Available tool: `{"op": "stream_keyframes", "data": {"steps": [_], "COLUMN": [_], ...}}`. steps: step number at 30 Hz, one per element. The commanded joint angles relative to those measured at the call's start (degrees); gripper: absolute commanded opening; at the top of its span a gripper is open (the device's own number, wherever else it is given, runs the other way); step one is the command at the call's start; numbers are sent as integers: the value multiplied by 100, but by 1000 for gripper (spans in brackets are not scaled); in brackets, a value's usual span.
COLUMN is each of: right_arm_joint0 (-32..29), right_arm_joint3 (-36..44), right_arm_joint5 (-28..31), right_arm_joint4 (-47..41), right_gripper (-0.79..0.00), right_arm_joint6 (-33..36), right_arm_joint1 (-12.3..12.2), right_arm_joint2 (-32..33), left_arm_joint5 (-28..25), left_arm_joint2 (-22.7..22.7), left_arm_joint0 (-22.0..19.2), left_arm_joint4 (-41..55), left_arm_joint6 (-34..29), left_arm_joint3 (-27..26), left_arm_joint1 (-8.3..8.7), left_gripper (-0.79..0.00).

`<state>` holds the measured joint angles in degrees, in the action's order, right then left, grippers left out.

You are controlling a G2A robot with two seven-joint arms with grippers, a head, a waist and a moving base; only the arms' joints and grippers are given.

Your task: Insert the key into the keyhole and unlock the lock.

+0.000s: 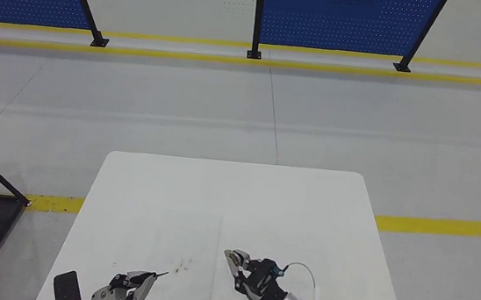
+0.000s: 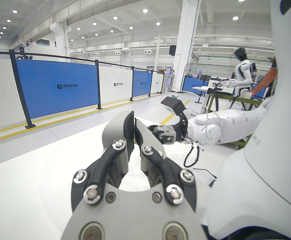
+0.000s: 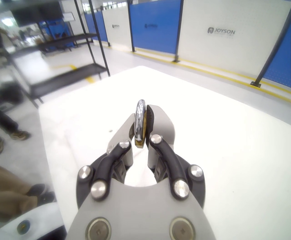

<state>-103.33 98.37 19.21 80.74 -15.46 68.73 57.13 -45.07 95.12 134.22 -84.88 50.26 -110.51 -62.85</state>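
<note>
My right gripper [image 3: 142,122] is shut on a padlock [image 3: 139,129], whose chrome shackle sticks out past the fingertips and whose brass body sits between the pads. In the top view this gripper [image 1: 236,262] hovers over the table's near edge, right of centre. My left gripper [image 1: 140,282] is at the near left, shut on a thin dark key [image 1: 158,275] that points toward the right gripper. In the left wrist view the left fingers [image 2: 127,127] are pressed together, hiding the key, and the right arm's wrist [image 2: 167,134] lies just beyond them.
The white table [image 1: 235,202] stretches bare toward its far edge. A black metal rack [image 3: 68,72] stands off the table's left side. Blue and white fence panels [image 1: 342,20] line the floor beyond. A black cable [image 2: 193,154] hangs from the right wrist.
</note>
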Motion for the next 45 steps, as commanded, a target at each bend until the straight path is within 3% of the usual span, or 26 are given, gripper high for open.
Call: {"op": "stream_keyframes", "data": {"steps": [1,14,18,26,28,30,32,39,45], "right_arm_joint0": [-38,-81,63,442,659,904,1059,1410,1446], "right_arm_joint3": [53,91,-4,-264,-419,-610,-739,-1117,-1169], "right_arm_joint5": [85,7,54,1195,1593,2050,2375,3205,3246], "right_arm_joint4": [-99,-120,-773,-2210,-2681,-3047,-3221,-3335,-3306], "right_gripper": [-785,-785,-785,-785,-785,-785,-785,-785,-785], "right_arm_joint6": [-132,-232,-252,-1258,-1334,-1384,-1534,-1951,-1964], "right_arm_joint1": [-18,-31,-8,55,91,126,168,317,332], "right_arm_joint2": [63,129,234,198,116,24,-111,-585,-620], "left_arm_joint5": [0,0,108,-260,-835,-958,-1265,-1294,-1294], "left_arm_joint2": [0,0,-117,-783,-1080,-1233,-1527,-2399,-2445], "left_arm_joint0": [0,0,-141,-773,-938,-1163,-1321,-1878,-1941], "left_arm_joint4": [0,0,293,1795,2291,2771,3240,4736,4851], "left_arm_joint6": [0,0,-135,-408,-502,-660,-796,-1503,-1624], "left_arm_joint3": [0,0,-5,314,496,680,808,1013,1050], "left_arm_joint1": [0,0,-17,-80,-86,-100,-119,-65,-44], "left_gripper": [-785,-785,-785,-785,-785,-785,-785,-785,-785]}}
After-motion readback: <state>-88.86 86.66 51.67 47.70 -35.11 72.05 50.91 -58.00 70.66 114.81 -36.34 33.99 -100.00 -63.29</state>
